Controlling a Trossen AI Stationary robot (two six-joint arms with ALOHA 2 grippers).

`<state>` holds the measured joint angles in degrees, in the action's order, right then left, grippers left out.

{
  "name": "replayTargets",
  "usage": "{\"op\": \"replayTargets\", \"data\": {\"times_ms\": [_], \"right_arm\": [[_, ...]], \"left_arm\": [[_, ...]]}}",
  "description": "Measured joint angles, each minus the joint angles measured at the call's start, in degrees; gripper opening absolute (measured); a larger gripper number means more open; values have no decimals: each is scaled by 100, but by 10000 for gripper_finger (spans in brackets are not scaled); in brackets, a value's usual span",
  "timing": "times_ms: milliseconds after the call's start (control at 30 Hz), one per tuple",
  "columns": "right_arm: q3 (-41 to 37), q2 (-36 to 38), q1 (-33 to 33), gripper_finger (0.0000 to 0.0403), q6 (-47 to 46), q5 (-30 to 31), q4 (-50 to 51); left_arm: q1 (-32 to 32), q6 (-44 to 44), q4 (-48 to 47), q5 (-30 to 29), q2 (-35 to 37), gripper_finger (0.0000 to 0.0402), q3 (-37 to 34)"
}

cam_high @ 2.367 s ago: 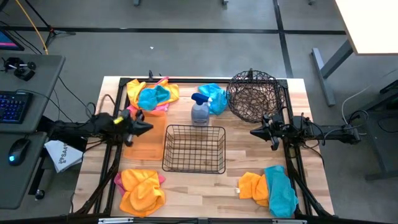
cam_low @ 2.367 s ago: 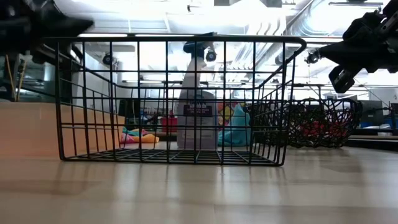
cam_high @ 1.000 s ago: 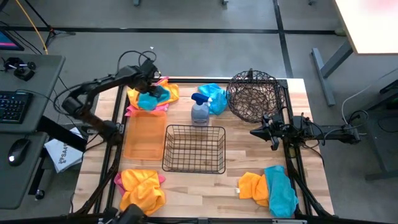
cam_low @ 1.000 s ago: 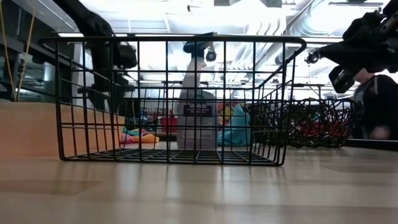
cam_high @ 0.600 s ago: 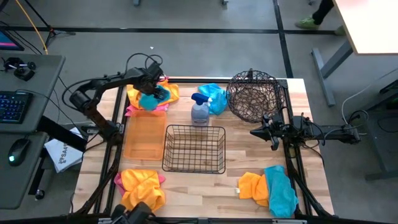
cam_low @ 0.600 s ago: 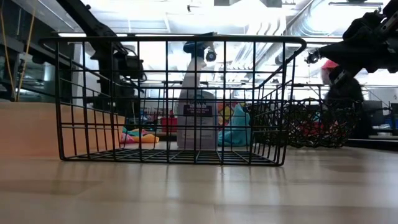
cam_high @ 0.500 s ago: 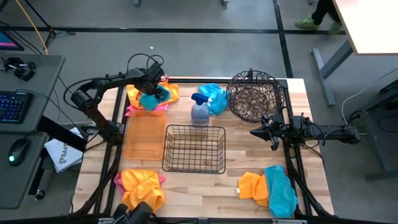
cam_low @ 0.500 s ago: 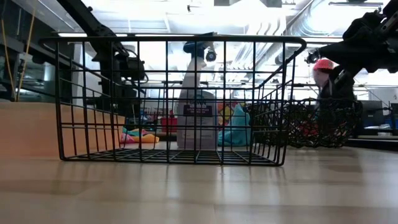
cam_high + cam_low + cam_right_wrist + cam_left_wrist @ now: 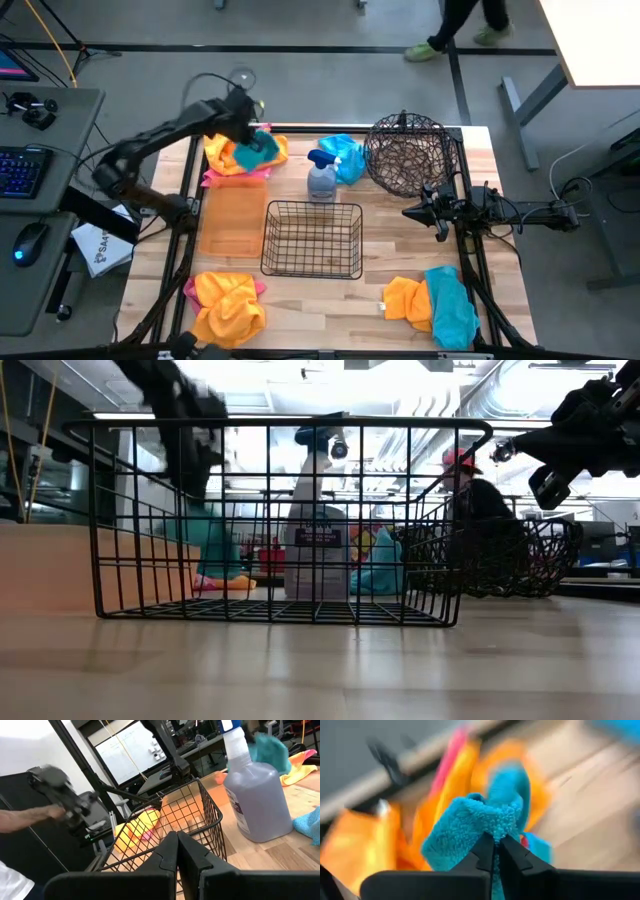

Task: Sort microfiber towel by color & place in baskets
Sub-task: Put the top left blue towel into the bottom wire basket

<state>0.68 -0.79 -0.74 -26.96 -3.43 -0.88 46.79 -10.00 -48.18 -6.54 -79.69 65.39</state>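
Note:
My left gripper (image 9: 252, 136) is over the table's far left corner, shut on a turquoise towel (image 9: 260, 149). That towel hangs below it (image 9: 214, 540) in the low view. Under it lies a pile of orange and pink towels (image 9: 232, 160). Another turquoise towel (image 9: 346, 156) lies behind the grey spray bottle (image 9: 322, 181). An orange-and-pink pile (image 9: 228, 305) sits near left, and an orange and a turquoise towel (image 9: 435, 300) near right. The black wire basket (image 9: 312, 238) is mid-table, the orange tray (image 9: 232, 222) left of it, the round basket (image 9: 408, 152) far right. My right gripper (image 9: 410, 212) waits shut, right of the black basket. My left gripper pinches a bunched fold of the turquoise towel (image 9: 487, 827) between its two fingers (image 9: 484, 851), coming from above. The towel hangs slack below the fingers, and its lower end (image 9: 218, 568) reaches down close to the orange pile; whether it still touches the pile I cannot tell.
The spray bottle (image 9: 257, 800) stands just beyond the black basket's (image 9: 175, 827) far side, between the far-left pile and the round basket. A person (image 9: 480, 510) passes in the room behind the table. Bare wood lies right of the black basket.
My left gripper came down on the far-left pile, took hold of the turquoise towel and rose. The towel has come up off the orange and pink cloths and now hangs below the gripper. A person has walked across the room behind the table.

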Motion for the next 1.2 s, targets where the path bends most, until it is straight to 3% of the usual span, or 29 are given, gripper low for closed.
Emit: {"op": "replayTargets", "data": {"times_ms": [233, 433, 667, 900, 1033, 1200], "right_arm": [[-2, -1, 1, 0, 0, -1, -1], [-1, -1, -1, 0, 0, -1, 0], [0, -1, 0, 0, 0, 0, -1], [-1, -1, 0, 0, 0, -1, -1], [-2, -1, 0, 0, 0, 0, 0], [0, 0, -1, 0, 0, 0, -1]], "left_arm": [[-650, 514, 151, -152, 1227, 1, 1246], [-1546, 1052, 253, -288, 1538, 0, 2193], [-2644, 1201, 271, 551, 1564, 0, 2550], [-3865, 321, 556, 1312, 1190, 0, 2541], [-4503, 391, 586, 1501, 645, 0, 2539], [-4821, 775, 430, 1501, -172, 0, 2537]]}}
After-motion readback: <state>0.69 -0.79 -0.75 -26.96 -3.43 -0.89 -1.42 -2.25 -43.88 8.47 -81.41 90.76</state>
